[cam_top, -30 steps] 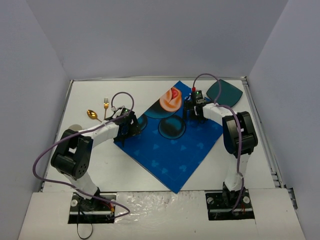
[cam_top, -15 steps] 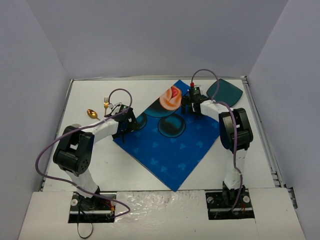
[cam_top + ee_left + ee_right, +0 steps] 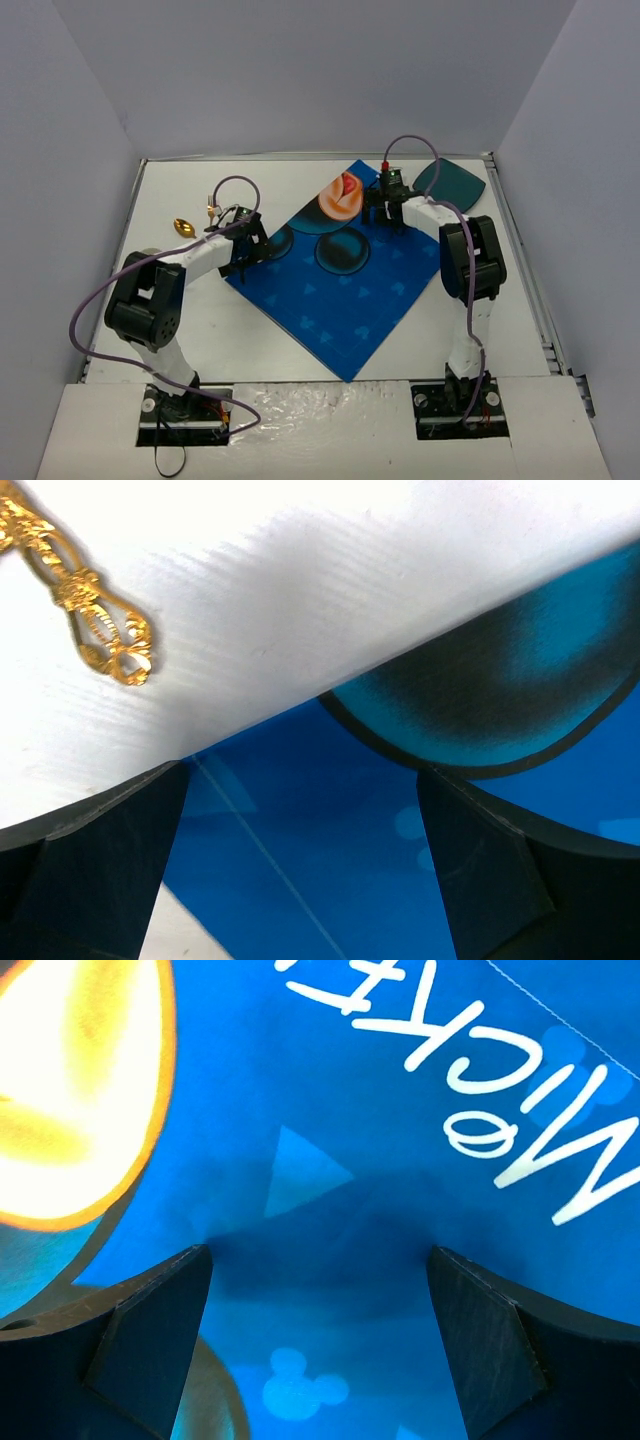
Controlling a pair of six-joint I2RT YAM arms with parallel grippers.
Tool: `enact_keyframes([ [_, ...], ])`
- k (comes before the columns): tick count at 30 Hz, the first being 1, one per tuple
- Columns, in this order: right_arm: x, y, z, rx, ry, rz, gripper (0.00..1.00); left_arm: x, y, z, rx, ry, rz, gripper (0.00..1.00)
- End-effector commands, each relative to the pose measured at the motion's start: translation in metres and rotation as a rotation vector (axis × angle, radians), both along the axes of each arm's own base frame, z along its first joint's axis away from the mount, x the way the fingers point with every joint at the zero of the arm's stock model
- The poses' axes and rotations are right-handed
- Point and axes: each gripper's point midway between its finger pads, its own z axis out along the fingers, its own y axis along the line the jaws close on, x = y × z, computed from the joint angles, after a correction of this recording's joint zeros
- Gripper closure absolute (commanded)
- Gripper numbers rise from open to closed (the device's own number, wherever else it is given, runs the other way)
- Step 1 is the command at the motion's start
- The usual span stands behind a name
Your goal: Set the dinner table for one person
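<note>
The white dinner table (image 3: 200, 330) carries a blue cartoon-print cloth mat (image 3: 340, 300) lying diagonally across its middle. My left gripper (image 3: 250, 248) is open and empty, low over the mat's left edge. In the left wrist view (image 3: 300, 770) its jaws straddle the mat (image 3: 300, 860) where it meets the bare table (image 3: 300, 600). My right gripper (image 3: 385, 207) is open and empty over the mat's far part. The right wrist view (image 3: 320, 1250) shows the printed mat (image 3: 350, 1090) just below the jaws.
A gold spoon (image 3: 183, 227) lies on the table left of the left gripper. Its ornate handle (image 3: 100, 630) shows in the left wrist view. A dark teal plate (image 3: 452, 180) sits at the back right by the mat's corner. White walls enclose the table.
</note>
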Motion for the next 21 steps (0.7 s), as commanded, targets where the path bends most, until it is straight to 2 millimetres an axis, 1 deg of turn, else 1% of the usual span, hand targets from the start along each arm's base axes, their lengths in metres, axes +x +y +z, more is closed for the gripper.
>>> enact_keyframes([
  [1,0.03,-0.002,0.115,0.123,-0.221,-0.028,0.14,0.016,0.004,0.069,0.003,-0.123,-0.04,0.03],
  [2,0.032,-0.006,0.134,0.154,-0.254,-0.039,0.14,0.021,0.003,0.09,0.001,-0.166,-0.052,0.03],
  [4,0.034,-0.016,0.158,0.219,-0.29,-0.054,0.14,0.023,0.004,0.118,0.014,-0.218,-0.085,0.03],
  [6,0.035,-0.041,0.182,0.28,-0.335,-0.118,0.05,0.022,0.006,0.152,0.019,-0.292,-0.125,0.03],
  [8,0.035,-0.066,0.204,0.325,-0.392,-0.167,0.0,0.016,0.01,0.181,0.03,-0.356,-0.156,0.03],
  [9,0.035,-0.079,0.213,0.324,-0.414,-0.188,0.0,0.014,0.012,0.191,0.023,-0.382,-0.154,0.03],
  [11,0.032,-0.113,0.225,0.355,-0.466,-0.255,0.0,-0.002,0.023,0.205,0.041,-0.415,-0.19,0.03],
  [13,0.026,-0.142,0.23,0.38,-0.504,-0.316,0.0,-0.017,0.032,0.219,0.038,-0.456,-0.203,0.03],
  [15,0.022,-0.154,0.228,0.392,-0.526,-0.327,0.0,-0.03,0.043,0.217,0.031,-0.454,-0.211,0.03],
  [16,0.019,-0.159,0.225,0.401,-0.544,-0.323,0.0,-0.04,0.049,0.212,0.034,-0.454,-0.212,0.03],
  [18,0.014,-0.178,0.216,0.405,-0.551,-0.362,0.0,-0.053,0.062,0.204,0.059,-0.442,-0.207,0.03],
  [19,0.012,-0.186,0.209,0.417,-0.539,-0.384,0.0,-0.059,0.068,0.199,0.075,-0.435,-0.206,0.03],
  [20,0.01,-0.192,0.198,0.438,-0.516,-0.405,0.0,-0.066,0.073,0.192,0.088,-0.425,-0.207,0.03],
  [21,0.007,-0.206,0.186,0.455,-0.497,-0.44,0.0,-0.073,0.079,0.186,0.096,-0.415,-0.2,0.03],
])
